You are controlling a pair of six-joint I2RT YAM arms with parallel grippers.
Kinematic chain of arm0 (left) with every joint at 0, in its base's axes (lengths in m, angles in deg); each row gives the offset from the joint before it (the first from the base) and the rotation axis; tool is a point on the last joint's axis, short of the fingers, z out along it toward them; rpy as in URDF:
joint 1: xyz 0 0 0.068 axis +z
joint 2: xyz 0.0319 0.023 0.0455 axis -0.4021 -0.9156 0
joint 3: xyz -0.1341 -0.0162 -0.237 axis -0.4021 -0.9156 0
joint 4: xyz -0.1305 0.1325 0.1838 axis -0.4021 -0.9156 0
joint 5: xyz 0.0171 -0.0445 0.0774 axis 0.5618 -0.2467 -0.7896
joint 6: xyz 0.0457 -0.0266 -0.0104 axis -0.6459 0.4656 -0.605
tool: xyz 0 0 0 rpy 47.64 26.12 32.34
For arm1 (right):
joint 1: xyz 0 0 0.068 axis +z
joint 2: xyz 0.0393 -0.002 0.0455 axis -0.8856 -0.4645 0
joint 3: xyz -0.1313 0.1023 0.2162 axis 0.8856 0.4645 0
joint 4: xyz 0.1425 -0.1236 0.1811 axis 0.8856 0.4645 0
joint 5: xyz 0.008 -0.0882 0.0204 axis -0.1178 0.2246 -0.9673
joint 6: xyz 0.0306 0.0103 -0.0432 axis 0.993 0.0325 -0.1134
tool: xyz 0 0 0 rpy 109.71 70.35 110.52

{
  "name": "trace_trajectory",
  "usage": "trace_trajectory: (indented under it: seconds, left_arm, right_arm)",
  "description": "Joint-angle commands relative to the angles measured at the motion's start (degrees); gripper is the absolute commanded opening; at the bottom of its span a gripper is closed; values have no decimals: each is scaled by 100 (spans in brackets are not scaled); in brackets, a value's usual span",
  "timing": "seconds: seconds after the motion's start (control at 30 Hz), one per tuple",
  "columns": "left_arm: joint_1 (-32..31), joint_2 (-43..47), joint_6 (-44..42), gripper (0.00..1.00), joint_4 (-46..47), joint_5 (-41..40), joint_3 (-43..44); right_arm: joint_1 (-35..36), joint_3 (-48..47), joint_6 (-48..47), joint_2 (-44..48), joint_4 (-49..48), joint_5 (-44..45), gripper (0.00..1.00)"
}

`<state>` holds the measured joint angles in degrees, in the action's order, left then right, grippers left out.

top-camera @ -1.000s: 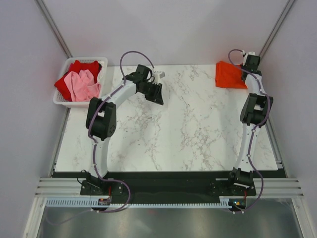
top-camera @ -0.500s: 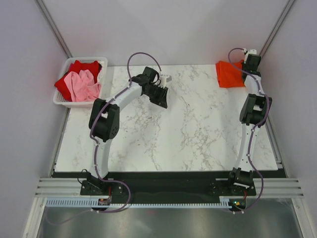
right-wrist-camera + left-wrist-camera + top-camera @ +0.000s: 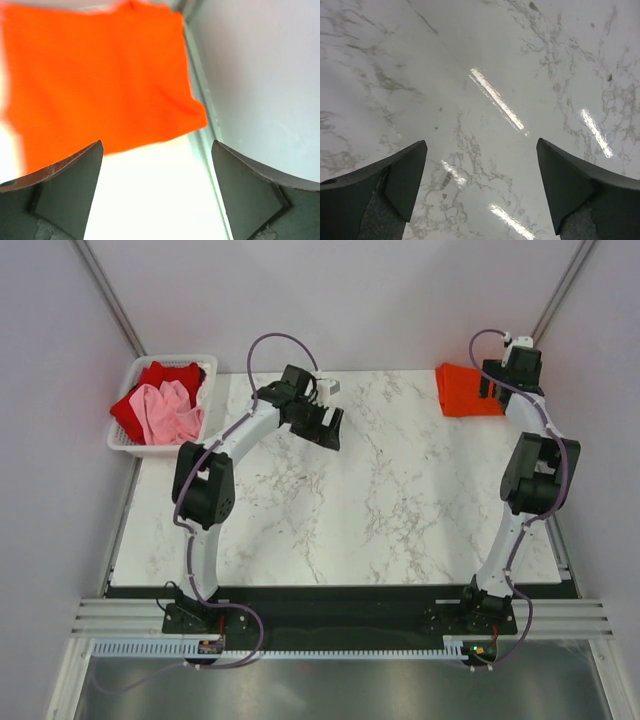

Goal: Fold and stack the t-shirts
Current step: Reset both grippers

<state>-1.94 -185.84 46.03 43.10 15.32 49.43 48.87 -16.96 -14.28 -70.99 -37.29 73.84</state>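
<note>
A bright orange-red t-shirt [image 3: 462, 390] lies folded flat at the table's back right corner, and its near edge fills the top of the right wrist view [image 3: 100, 75]. My right gripper [image 3: 490, 383] hovers at that shirt's right edge, open and empty [image 3: 157, 142]. A deeper red t-shirt [image 3: 168, 373] and a pale pink t-shirt [image 3: 165, 412] lie crumpled together in the white basket [image 3: 133, 448] at the back left. My left gripper [image 3: 328, 426] hangs open over bare marble right of the basket, with nothing between its jaws [image 3: 481, 142].
The marble table [image 3: 380, 500] ends at a grey wall and a metal rail [image 3: 205, 130] just right of the orange-red shirt. Slanted frame posts [image 3: 110, 300] stand at both back corners. The arms' bases sit on the black strip [image 3: 340, 615] at the near edge.
Both grippers have opened wide. The right one has risen at the right edge of the orange-red shirt. The left one has shifted slightly over the marble.
</note>
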Motion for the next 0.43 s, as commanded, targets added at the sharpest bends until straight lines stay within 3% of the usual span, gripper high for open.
trace_trajectory:
  seconds: [0.0,0.07,0.13,0.2,0.4]
  left_arm:
    - [42,464,-40,100,125,-1055,307]
    - [42,464,30,100,205,-1320,290]
    - [42,464,118,100,257,-1629,220]
    - [42,481,127,100,310,-1830,158]
    - [51,437,-92,100,345,-2296,70]
  right_arm:
    - [674,697,503,1255,32,-967,98]
    - [1184,1390,548,1695,199,-637,98]
    - [2034,1718,644,1880,348,230,98]
    - [2425,1886,653,1890,559,515,98]
    - [2655,2097,873,1820,692,-11,98]
